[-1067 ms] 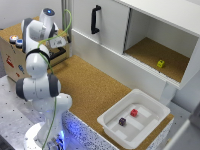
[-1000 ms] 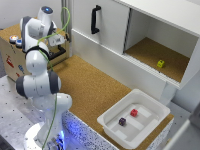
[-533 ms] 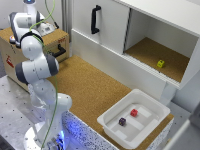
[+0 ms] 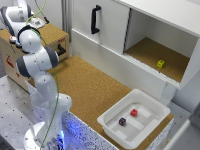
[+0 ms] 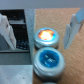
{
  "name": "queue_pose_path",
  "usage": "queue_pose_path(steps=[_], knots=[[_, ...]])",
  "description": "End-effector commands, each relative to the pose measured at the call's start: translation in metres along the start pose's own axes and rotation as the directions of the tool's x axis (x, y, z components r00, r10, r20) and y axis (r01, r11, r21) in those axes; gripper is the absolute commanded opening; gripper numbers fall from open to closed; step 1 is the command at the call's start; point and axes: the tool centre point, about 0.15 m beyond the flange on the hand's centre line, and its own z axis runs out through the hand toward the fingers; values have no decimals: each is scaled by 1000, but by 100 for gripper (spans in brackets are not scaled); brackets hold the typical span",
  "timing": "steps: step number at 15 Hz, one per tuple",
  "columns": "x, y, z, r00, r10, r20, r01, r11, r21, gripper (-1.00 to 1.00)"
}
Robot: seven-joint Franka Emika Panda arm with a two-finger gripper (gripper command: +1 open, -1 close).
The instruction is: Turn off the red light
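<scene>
Under our wide-apart, empty gripper (image 5: 39,27), the red light (image 5: 46,35) glows beside the blue button (image 5: 49,59); we must press it.

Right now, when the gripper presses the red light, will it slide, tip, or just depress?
Probably just depresses: the red light looks like a round button set in a pale rim, beside the blue button. Sliding or tipping seems unlikely, since both are mounted on one surface. The gripper looks open, fingers either side, so one finger might do.
</scene>
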Motion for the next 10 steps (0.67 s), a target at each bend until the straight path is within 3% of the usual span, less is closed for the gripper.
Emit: queue_pose_path(steps=[1,4,5,10], knots=[[68,-32,4,984,-65,165,63,998,15,100],[71,-15,7,989,-50,142,54,998,-24,100],[72,-7,7,990,-13,138,17,1000,-27,-100],[79,20,20,991,60,120,-59,998,-14,-100]])
